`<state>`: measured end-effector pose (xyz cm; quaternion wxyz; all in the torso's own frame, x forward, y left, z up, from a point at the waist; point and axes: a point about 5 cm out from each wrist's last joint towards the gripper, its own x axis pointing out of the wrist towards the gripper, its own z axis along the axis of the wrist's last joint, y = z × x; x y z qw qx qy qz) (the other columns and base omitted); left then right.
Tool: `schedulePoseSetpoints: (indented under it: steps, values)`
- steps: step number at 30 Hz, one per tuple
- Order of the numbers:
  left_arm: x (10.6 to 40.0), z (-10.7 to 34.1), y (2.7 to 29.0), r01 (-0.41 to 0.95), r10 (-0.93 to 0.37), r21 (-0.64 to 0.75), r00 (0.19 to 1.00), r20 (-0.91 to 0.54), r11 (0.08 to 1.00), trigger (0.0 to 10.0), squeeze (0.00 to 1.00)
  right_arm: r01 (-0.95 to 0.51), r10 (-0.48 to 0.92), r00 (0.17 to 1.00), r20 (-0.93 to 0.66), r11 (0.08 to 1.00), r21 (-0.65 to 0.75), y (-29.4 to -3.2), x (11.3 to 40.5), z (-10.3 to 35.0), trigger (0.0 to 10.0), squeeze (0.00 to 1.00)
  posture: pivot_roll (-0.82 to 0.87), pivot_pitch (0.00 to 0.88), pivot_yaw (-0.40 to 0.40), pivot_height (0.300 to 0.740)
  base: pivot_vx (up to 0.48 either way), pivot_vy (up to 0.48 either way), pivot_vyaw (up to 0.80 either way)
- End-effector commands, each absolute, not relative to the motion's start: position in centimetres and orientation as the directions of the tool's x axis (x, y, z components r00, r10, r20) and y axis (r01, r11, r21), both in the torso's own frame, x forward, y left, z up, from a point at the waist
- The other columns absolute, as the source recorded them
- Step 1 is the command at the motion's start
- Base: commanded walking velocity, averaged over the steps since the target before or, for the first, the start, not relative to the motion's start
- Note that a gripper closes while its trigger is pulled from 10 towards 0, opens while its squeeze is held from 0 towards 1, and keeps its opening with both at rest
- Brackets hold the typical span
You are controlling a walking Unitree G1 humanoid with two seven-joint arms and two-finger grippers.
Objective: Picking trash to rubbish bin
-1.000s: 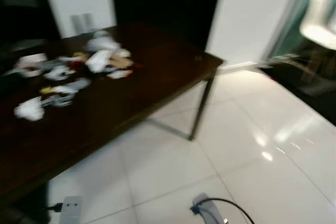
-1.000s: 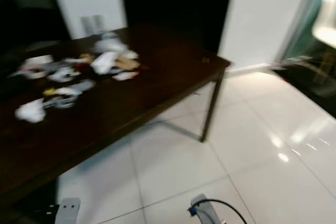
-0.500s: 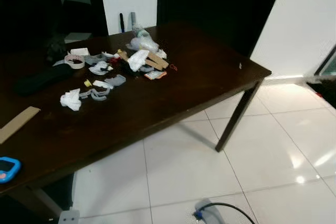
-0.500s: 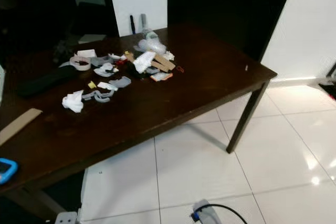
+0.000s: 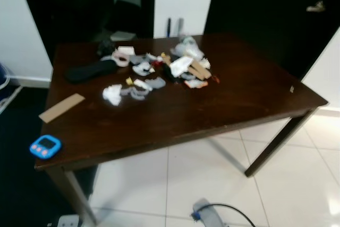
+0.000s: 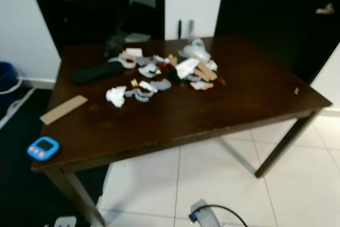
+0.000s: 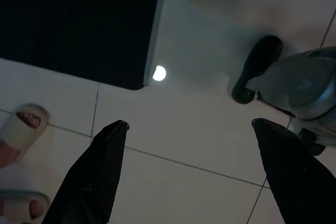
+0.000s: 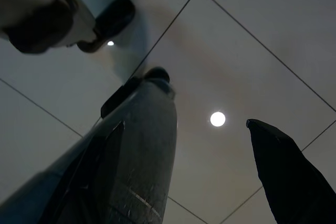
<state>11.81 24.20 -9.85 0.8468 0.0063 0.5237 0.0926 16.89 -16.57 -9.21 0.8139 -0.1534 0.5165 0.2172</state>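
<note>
A heap of trash (image 5: 159, 73) lies on the far middle of a dark wooden table (image 5: 239, 104): crumpled white paper (image 5: 112, 94), grey plastic scraps, a clear wrapper (image 5: 187, 48) and brown cardboard bits (image 5: 199, 70). My left gripper (image 7: 189, 166) hangs open over the white tiled floor, nothing between its fingers. My right gripper (image 8: 210, 177) also hangs open above the floor tiles, close to my own leg (image 8: 131, 145).
On the table also lie a black oblong object (image 5: 91, 70), a cardboard strip (image 5: 61, 107) and a blue timer (image 5: 45, 145) near the left corner. A person's sandalled feet (image 7: 18, 129) stand on the floor by my left gripper. A cable and plug (image 5: 210, 213) on my own body show at the bottom of the view.
The camera has swung to the left, so the table and trash have shifted right and are centred now; the earlier blur has cleared. The trash itself has not moved.
</note>
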Motion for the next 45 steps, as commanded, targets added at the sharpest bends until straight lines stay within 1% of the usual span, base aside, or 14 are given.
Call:
schedulePoseSetpoints:
  steps: [1, 27, 32, 35, 38, 45]
  values:
    - [11.3, -10.0, 24.2, -0.164, 0.165, 0.104, 0.420, -0.893, 0.981, 10.0, 0.00, -0.514, 0.192, 0.362, -0.912, 0.858, -0.024, -16.6, 16.6, -9.4, 10.0, 0.00, 0.17, 0.045, -0.048, 0.740, 0.000, 0.000, 0.68]
    - [10.6, -10.1, 24.4, -0.213, 0.175, 0.094, 0.407, -0.897, 0.973, 10.0, 0.00, -0.519, 0.205, 0.365, -0.908, 0.855, -0.016, -15.9, 16.7, -9.3, 10.0, 0.00, 0.19, 0.059, -0.045, 0.740, 0.000, 0.000, 0.67]
    - [10.5, -10.1, 24.5, -0.215, 0.177, 0.095, 0.404, -0.897, 0.972, 10.0, 0.00, -0.496, 0.192, 0.382, -0.904, 0.868, -0.025, -16.0, 16.6, -9.4, 10.0, 0.00, 0.18, 0.062, -0.040, 0.740, 0.000, 0.000, 0.67]
    - [10.5, -10.1, 24.5, -0.216, 0.171, 0.088, 0.405, -0.898, 0.973, 10.0, 0.00, -0.462, 0.166, 0.390, -0.906, 0.886, -0.037, -16.3, 16.4, -9.5, 10.0, 0.00, 0.18, 0.062, -0.037, 0.740, 0.000, 0.000, 0.00]
    - [10.7, -10.1, 24.6, -0.226, 0.166, 0.077, 0.408, -0.898, 0.971, 10.0, 0.00, -0.459, 0.126, 0.375, -0.918, 0.886, -0.066, -16.8, 15.9, -9.7, 10.0, 0.00, 0.18, 0.064, -0.034, 0.740, 0.000, -0.305, 0.00]
    - [11.0, -9.9, 24.8, -0.235, 0.171, 0.076, 0.416, -0.893, 0.969, 10.0, 0.00, -0.447, 0.112, 0.375, -0.920, 0.892, -0.073, -17.0, 15.8, -9.7, 10.0, 0.00, 0.17, 0.065, -0.035, 0.740, 0.000, -0.372, 0.00]
